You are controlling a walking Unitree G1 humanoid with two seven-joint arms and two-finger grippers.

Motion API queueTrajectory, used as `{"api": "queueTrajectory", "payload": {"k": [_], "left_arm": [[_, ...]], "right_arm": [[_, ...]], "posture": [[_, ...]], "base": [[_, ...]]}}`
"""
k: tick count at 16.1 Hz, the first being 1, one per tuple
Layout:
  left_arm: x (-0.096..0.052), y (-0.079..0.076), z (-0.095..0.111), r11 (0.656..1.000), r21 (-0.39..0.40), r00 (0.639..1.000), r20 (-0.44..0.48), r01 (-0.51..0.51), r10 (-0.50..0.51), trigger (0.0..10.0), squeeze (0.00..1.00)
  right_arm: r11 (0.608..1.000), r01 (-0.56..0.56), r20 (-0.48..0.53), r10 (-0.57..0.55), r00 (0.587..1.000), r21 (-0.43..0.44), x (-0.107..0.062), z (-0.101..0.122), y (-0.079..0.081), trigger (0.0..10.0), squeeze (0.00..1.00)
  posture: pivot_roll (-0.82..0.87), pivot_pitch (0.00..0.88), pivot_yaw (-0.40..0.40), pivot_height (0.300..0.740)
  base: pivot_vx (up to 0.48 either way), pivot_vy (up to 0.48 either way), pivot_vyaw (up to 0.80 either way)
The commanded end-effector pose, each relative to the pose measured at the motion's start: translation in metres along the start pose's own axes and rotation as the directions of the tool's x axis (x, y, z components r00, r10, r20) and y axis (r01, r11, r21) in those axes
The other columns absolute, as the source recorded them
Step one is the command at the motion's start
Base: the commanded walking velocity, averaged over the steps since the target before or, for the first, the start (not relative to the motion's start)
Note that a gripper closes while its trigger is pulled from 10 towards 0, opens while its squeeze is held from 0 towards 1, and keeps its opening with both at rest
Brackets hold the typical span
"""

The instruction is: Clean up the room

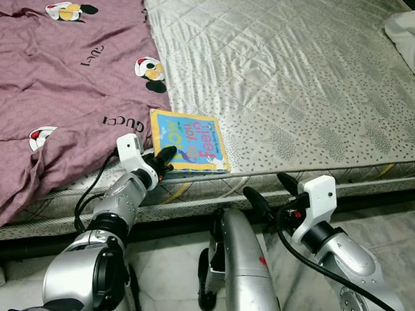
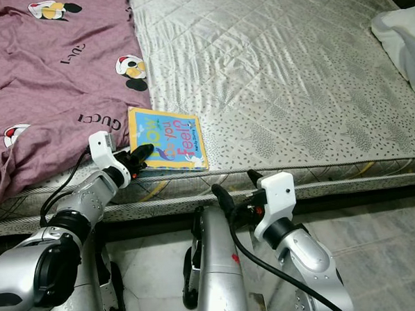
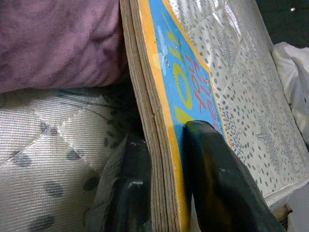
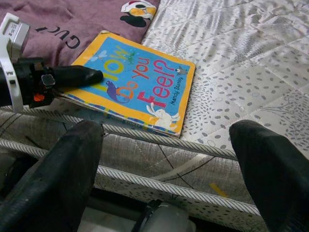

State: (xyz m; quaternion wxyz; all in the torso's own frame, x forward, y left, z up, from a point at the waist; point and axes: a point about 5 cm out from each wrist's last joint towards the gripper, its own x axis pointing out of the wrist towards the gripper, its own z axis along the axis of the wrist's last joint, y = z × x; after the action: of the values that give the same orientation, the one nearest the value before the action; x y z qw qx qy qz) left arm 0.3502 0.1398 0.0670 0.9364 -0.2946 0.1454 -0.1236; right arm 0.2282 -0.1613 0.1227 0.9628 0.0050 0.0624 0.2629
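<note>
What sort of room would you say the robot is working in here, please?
Most likely a bedroom: a quilted mattress sits low over a tiled floor, with a purple blanket spread on it. The left gripper is pinching a children's book at the mattress edge.

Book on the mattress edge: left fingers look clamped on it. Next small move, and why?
Probably lift it straight up off the mattress. The left gripper has one finger over and one under the book at its near corner, so the grasp looks set. The right gripper waits open above the edge.
</note>
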Motion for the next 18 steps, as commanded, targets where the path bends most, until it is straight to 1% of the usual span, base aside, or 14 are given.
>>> {"api": "queueTrajectory", "payload": {"k": [1,4,5,6,7,9,11,12,13,14,15,16,17,18], "left_arm": [[-0.002,0.005,0.003,0.999,0.034,0.999,0.006,-0.041,0.040,0.0,0.00],[0.000,0.001,0.015,0.993,0.110,0.998,0.063,-0.033,0.026,0.0,0.00],[0.001,-0.004,0.021,0.986,0.165,0.996,0.090,-0.009,-0.006,0.0,0.00],[0.002,-0.008,0.023,0.980,0.198,0.996,0.088,0.017,-0.035,0.0,0.00],[0.003,-0.016,0.025,0.969,0.236,0.992,0.091,0.069,-0.093,0.0,0.00],[0.005,-0.029,0.035,0.953,0.279,0.978,0.131,0.120,-0.161,0.0,0.00],[0.005,-0.040,0.047,0.929,0.336,0.959,0.171,0.157,-0.224,0.0,0.00],[0.002,-0.047,0.056,0.906,0.391,0.944,0.206,0.163,-0.259,0.0,0.00],[-0.003,-0.055,0.069,0.872,0.462,0.921,0.247,0.161,-0.301,0.0,0.00],[-0.007,-0.060,0.074,0.851,0.498,0.908,0.260,0.164,-0.327,0.0,0.00],[-0.014,-0.068,0.081,0.819,0.551,0.889,0.279,0.161,-0.362,0.0,0.00],[-0.021,-0.075,0.085,0.792,0.590,0.873,0.292,0.158,-0.392,0.0,0.00],[-0.040,-0.084,0.084,0.717,0.684,0.847,0.295,0.137,-0.443,0.0,0.00],[-0.044,-0.084,0.083,0.708,0.694,0.844,0.297,0.130,-0.446,0.0,0.00]], "right_arm": [[1.000,-0.009,-0.031,0.009,0.999,-0.003,-0.002,-0.006,-0.001,10.0,0.00],[1.000,-0.014,-0.048,0.013,0.999,-0.019,-0.003,-0.007,0.000,10.0,0.00],[1.000,-0.010,-0.050,0.010,0.999,-0.014,-0.003,-0.009,0.002,10.0,0.00],[1.000,-0.011,-0.050,0.010,0.999,-0.012,-0.002,-0.009,0.002,10.0,0.00],[1.000,0.007,-0.051,-0.006,0.999,0.016,-0.002,-0.011,0.003,10.0,0.00],[0.998,0.029,-0.047,-0.026,0.999,0.053,0.002,-0.016,0.002,10.0,0.00],[0.998,0.028,-0.052,-0.025,0.998,0.054,0.010,-0.023,0.003,10.0,0.00],[0.998,0.025,-0.052,-0.022,0.998,0.060,0.014,-0.026,0.005,10.0,0.00],[0.997,0.025,-0.049,-0.021,0.999,0.067,0.018,-0.029,0.008,10.0,0.00],[0.997,0.030,-0.043,-0.027,0.999,0.072,0.019,-0.029,0.009,10.0,0.00],[0.996,0.042,-0.030,-0.040,0.999,0.076,0.021,-0.030,0.009,10.0,0.00],[0.995,0.062,-0.013,-0.061,0.998,0.076,0.022,-0.028,0.009,10.0,0.00],[0.986,0.131,0.032,-0.135,0.990,0.106,0.029,-0.021,0.004,10.0,0.00],[0.984,0.141,0.039,-0.147,0.988,0.111,0.030,-0.020,0.004,10.0,0.00]], "posture": [[-0.17,0.197,-0.114,0.532],[-0.16,0.191,-0.111,0.532],[-0.16,0.189,-0.109,0.532],[-0.15,0.188,-0.106,0.532],[-0.14,0.187,-0.105,0.532],[-0.12,0.183,-0.100,0.532],[-0.09,0.178,-0.093,0.532],[-0.09,0.176,-0.090,0.532],[-0.06,0.172,-0.079,0.532],[-0.06,0.171,-0.077,0.532],[-0.05,0.170,-0.072,0.532],[-0.03,0.168,-0.063,0.532],[-0.01,0.167,-0.053,0.532],[0.00,0.164,-0.045,0.532]], "base": [[0.000,0.000,0.00],[0.000,0.000,0.00],[0.000,0.000,0.00],[0.000,0.000,0.00],[0.000,0.000,0.00],[0.000,0.000,0.00],[0.000,0.000,0.00],[0.000,0.000,0.00],[0.000,0.000,0.00],[0.000,0.000,0.00],[0.000,0.000,0.00],[0.000,0.000,0.00],[0.000,0.000,0.00],[0.000,0.000,0.00]]}}
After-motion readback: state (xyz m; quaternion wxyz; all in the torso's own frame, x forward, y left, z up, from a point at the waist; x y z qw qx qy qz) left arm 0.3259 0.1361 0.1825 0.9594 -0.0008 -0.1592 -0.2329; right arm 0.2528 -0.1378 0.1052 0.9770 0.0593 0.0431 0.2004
